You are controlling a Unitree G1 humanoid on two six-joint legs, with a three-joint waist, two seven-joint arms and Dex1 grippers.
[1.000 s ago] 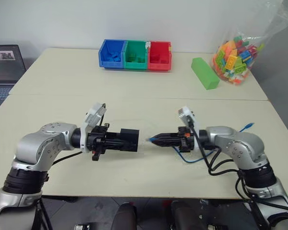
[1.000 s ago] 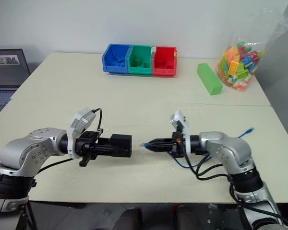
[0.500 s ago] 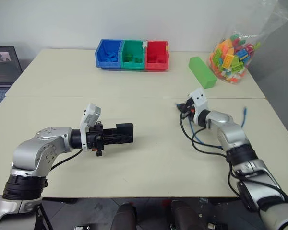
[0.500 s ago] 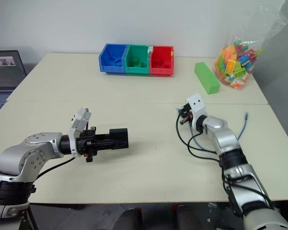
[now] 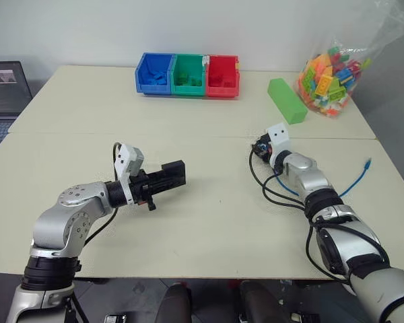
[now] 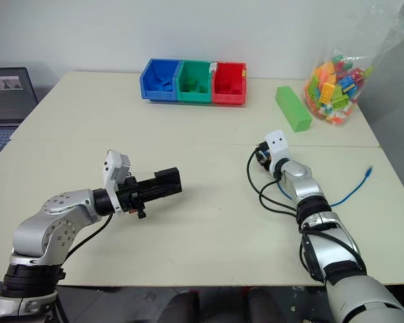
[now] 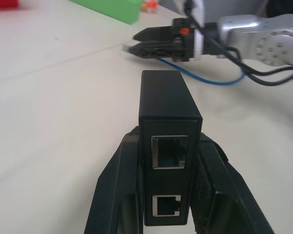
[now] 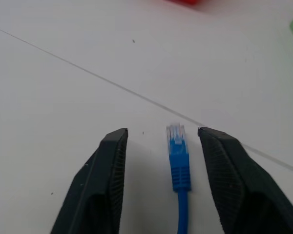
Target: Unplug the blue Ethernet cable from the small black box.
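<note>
From the head views, the left hand (image 5: pixel 163 180) pinches the small black box (image 5: pixel 173 172) between its two fingers and holds it above the table (image 5: pixel 209 222), nearer the robot than the row of blue, green and red bins (image 5: pixel 188 75). Well apart from the box, on its right, the right hand (image 5: pixel 261 149) sits low over the table, and the blue Ethernet cable (image 5: pixel 355 180) trails from it across the table toward the right edge. In the left wrist view, the box stands clamped between the fingers (image 7: pixel 115 195), its two ports facing the camera and both empty; beyond the box the right hand shows with the cable behind it. In the right wrist view, the right fingers (image 8: pixel 101 180) are spread, and the cable's blue plug lies loose on the table between them, touching neither.
</note>
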